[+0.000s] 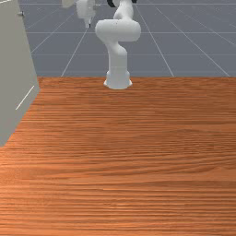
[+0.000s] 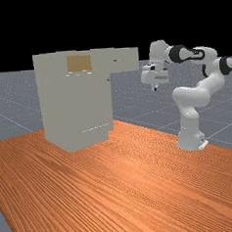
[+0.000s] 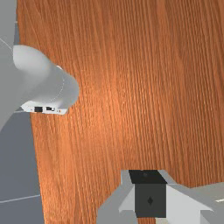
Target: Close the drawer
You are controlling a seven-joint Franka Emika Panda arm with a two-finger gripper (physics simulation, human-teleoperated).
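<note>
At the end of our gripper (image 2: 155, 88), we have the jaws closed, their tips meeting, pointing down. Just beside them, toward the far view's left and a little higher, the drawer (image 2: 125, 59) stands pulled out, its outer end facing our side and apart from the jaws. Beyond the drawer from the jaws is the pale grey cabinet (image 2: 75, 106) it slides from, with a tan panel (image 2: 79, 63) near its top. Well below the jaws spreads the worktop (image 2: 137, 185), its orange-brown grain running under the cabinet. Toward the far view's right of the jaws, and well below them, our white arm base (image 2: 189, 138) stands upright on the worktop, and our arm (image 2: 191, 97) bends up from it and over to the jaws.
</note>
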